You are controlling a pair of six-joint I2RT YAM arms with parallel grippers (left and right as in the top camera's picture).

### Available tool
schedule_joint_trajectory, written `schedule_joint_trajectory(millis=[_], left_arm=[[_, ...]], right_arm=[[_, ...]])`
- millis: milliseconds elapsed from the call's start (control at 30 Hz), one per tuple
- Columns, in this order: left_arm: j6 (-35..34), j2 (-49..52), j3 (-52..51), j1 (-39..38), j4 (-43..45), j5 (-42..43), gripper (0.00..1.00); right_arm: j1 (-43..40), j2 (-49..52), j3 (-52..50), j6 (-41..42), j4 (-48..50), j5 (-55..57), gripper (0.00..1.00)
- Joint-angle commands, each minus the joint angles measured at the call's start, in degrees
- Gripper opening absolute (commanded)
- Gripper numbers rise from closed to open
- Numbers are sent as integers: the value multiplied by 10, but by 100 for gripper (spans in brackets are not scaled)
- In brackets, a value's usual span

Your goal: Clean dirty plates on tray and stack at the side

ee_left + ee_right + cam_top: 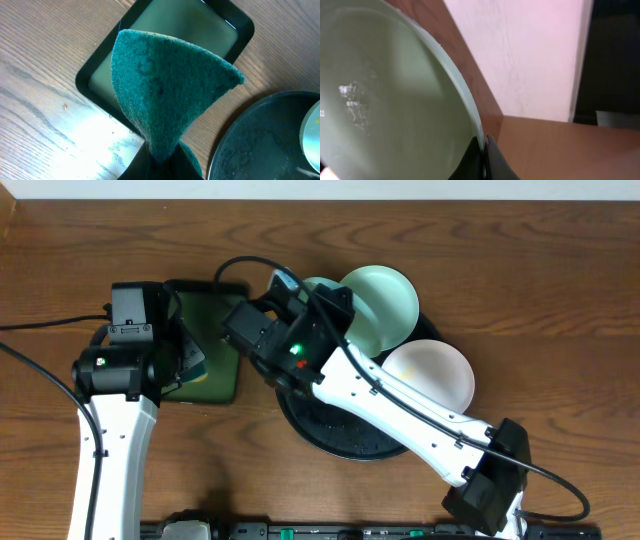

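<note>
Your right gripper was clamped on the rim of a mint plate, tipped up near the black tray. Your left gripper pinched the scouring pad above the green tray. Best was to hold the plate steady and press the pad's flat face across it.

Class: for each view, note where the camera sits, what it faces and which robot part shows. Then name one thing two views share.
Overhead: above the table, looking down at the black tray; left arm and right arm show.
Left wrist: on the left arm, looking down past its fingers at the green scouring pad they pinch.
Right wrist: on the right arm, facing a wall across the mint plate its fingers grip.
Shared: overhead and left wrist both show the dark green tray.
</note>
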Motion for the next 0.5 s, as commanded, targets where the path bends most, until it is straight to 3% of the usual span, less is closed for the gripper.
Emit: schedule_joint_trajectory(millis=[0, 167, 367, 467], left_arm=[[10, 3, -9, 3, 2, -1, 7], [10, 3, -9, 3, -2, -1, 7], [10, 3, -9, 3, -2, -1, 7], [10, 3, -9, 3, -1, -1, 8]], right_arm=[[-24, 7, -2, -20, 23, -78, 1], [-118, 7, -2, 2, 27, -296, 1], [-291, 7, -2, -5, 14, -631, 1], [-374, 7, -3, -5, 10, -730, 1]])
